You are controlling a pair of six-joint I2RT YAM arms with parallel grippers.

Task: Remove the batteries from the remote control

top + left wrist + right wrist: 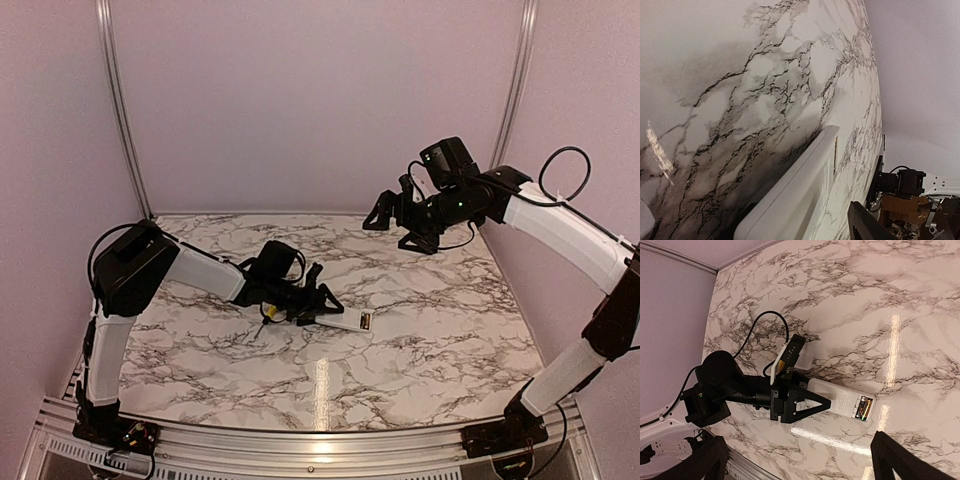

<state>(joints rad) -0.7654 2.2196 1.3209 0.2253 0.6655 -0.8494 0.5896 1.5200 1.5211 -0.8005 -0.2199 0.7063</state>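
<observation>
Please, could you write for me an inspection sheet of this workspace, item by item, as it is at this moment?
Surface: marble-patterned table, with glare streaks; no spill seen.
Job's things: white remote control lies flat; batteries sit in its open recess.
Clutter: small yellow item beside the left wrist, too small to identify.
Grippers: left gripper at the remote's end, grip unclear; right gripper raised above the far side, open and empty.
Cables: black cable loops over the left wrist; second cable on the right arm.
Surroundings: pale walls, metal frame posts.
</observation>
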